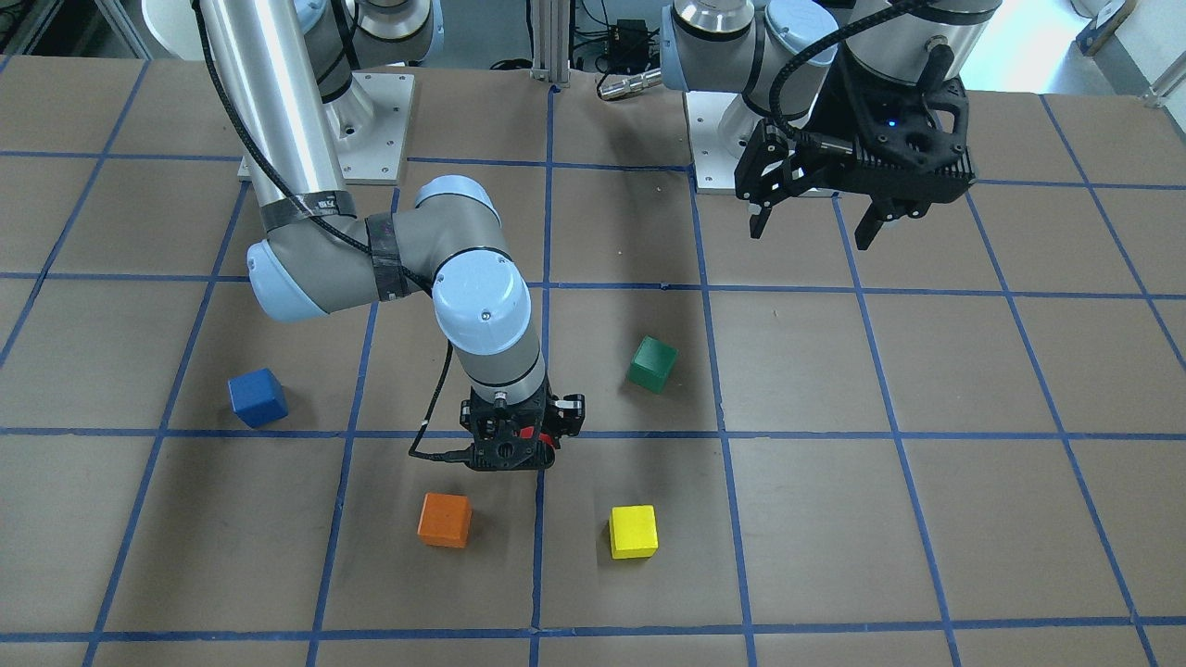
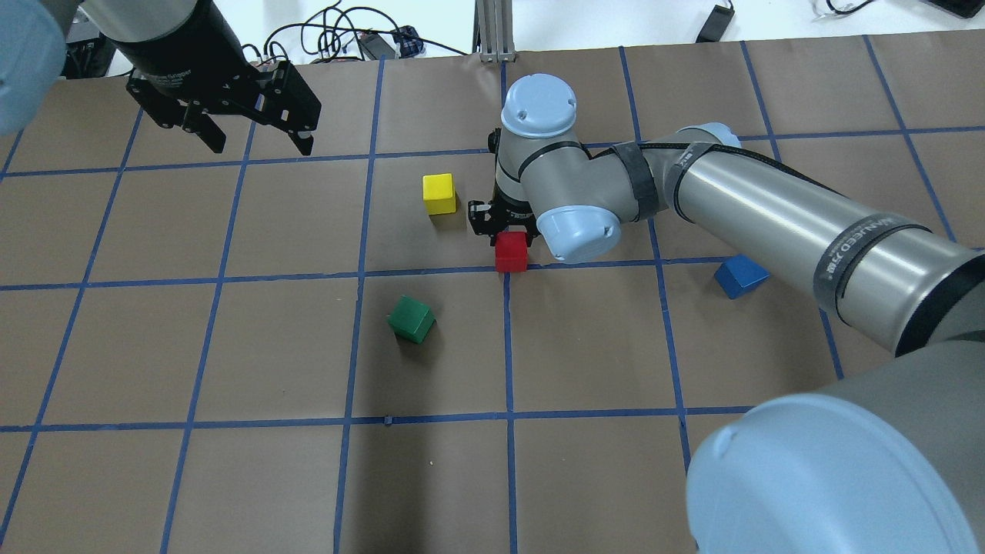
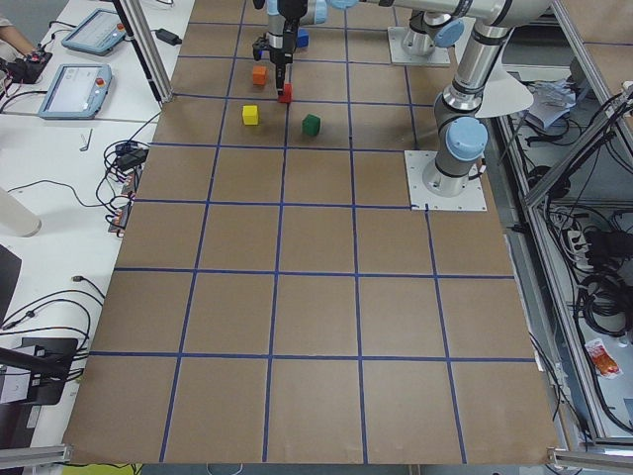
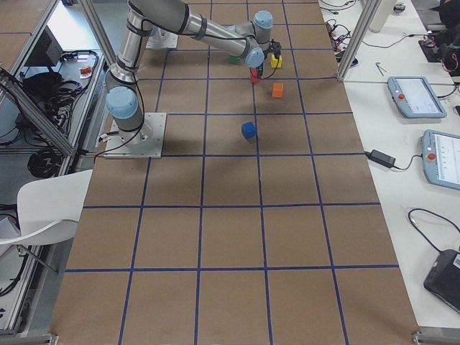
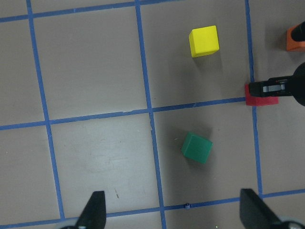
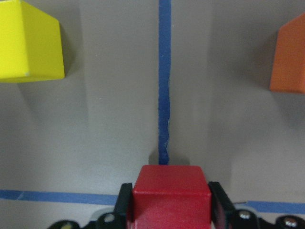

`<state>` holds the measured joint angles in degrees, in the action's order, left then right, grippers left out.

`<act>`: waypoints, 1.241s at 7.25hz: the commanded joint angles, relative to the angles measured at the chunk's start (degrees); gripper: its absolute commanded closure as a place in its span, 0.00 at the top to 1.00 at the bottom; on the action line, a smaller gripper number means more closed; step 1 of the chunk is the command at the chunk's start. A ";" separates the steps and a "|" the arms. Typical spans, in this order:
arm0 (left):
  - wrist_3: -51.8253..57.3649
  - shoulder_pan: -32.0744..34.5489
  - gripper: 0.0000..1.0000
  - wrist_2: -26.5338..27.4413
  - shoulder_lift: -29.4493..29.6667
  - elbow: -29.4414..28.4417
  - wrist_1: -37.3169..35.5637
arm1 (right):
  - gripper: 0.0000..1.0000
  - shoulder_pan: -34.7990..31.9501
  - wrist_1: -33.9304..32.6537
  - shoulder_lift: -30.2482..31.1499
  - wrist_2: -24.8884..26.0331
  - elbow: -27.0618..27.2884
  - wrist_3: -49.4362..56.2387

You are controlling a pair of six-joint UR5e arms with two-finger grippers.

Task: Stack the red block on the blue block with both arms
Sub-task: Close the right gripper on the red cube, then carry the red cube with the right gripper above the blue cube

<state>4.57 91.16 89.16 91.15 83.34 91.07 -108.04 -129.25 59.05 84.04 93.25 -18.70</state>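
My right hand [image 2: 504, 225] is clenched on the red block [image 6: 170, 191], with one finger [image 6: 125, 202] against each side face. The block sits at a crossing of blue tape lines near the middle of the surface [image 2: 231, 346], between the orange block [image 2: 439, 193] and the green block [image 2: 411, 318]. My left hand [image 2: 262, 145] hangs high on its own side, released and holding nothing.

I judge the red block to be a stiff, light cube. Its matte faces should not slip, and its flat opposite sides suit a square pinch like this one. It should bear a firm squeeze without harm.

The blue block [image 2: 740, 276] stands alone, well apart on my right, with its top bare.

My wrist view cuts off the red block's lower part and my fingertips, so I cannot tell whether it rests on the surface or hangs just clear. From across the surface, my own wrist hides all but a sliver of red.
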 commanded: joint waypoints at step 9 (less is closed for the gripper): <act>0.26 0.42 1.00 0.48 0.69 0.95 -3.27 | 0.00 31.91 23.01 18.64 5.69 8.23 42.57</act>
<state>4.62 91.57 89.95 91.87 84.19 87.97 -80.02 -104.55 77.04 89.32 98.21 16.91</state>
